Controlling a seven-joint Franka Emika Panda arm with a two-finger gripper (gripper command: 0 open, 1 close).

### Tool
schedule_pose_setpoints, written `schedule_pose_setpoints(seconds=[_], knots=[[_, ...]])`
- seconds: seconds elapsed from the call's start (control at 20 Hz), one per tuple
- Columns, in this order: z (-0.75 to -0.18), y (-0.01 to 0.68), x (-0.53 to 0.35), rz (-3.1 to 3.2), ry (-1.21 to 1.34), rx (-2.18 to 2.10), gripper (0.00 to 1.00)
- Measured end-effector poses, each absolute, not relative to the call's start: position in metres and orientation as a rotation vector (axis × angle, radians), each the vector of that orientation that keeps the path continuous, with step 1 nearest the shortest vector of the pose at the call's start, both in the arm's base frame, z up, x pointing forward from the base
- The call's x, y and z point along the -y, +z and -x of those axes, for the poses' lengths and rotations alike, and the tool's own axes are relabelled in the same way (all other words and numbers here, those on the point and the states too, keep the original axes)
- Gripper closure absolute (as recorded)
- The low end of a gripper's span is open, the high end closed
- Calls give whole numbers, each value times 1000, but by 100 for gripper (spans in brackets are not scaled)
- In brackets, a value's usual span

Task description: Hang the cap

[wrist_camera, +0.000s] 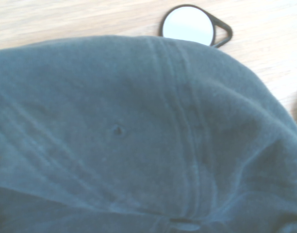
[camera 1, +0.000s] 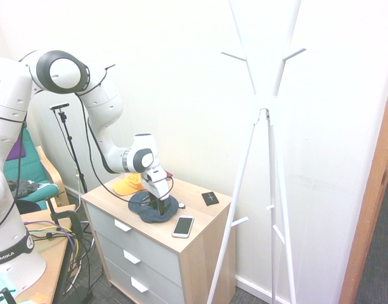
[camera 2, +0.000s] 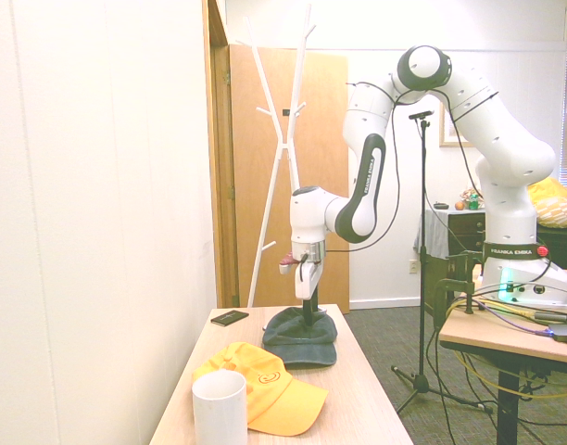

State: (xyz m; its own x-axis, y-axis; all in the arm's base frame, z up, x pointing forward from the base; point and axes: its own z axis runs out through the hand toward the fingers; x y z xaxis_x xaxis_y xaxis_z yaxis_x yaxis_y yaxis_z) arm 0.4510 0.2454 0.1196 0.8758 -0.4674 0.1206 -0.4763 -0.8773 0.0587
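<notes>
Directly beneath the fingers [camera 2: 309,313] lies the navy cap [camera 2: 299,347], on top of the chest of drawers [camera 1: 206,225], its crown at the fingertips and its brim pointing towards the yellow cap [camera 2: 270,389]. Whether the fingers are open or closed on the cloth I cannot tell. The cap's long axis runs from brim to crown, so a grip here would take the crown, leaving the brim free. Farther off, beyond the phone [camera 1: 183,227], stands the white coat rack [camera 1: 274,164]; the carry should go up, then across to a peg.

2 caps [camera 2: 300,336], 1 mug [camera 2: 220,409]
</notes>
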Motion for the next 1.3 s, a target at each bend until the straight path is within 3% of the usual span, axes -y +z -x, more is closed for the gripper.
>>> schedule_pose_setpoints(seconds=[1.0, 1.15, 1.3], knots=[[-460, 125, -241, -2960, 181, 763, 100], [-467, 153, -247, -2966, 205, 703, 100], [-478, 223, -256, -2967, 276, 657, 100]])
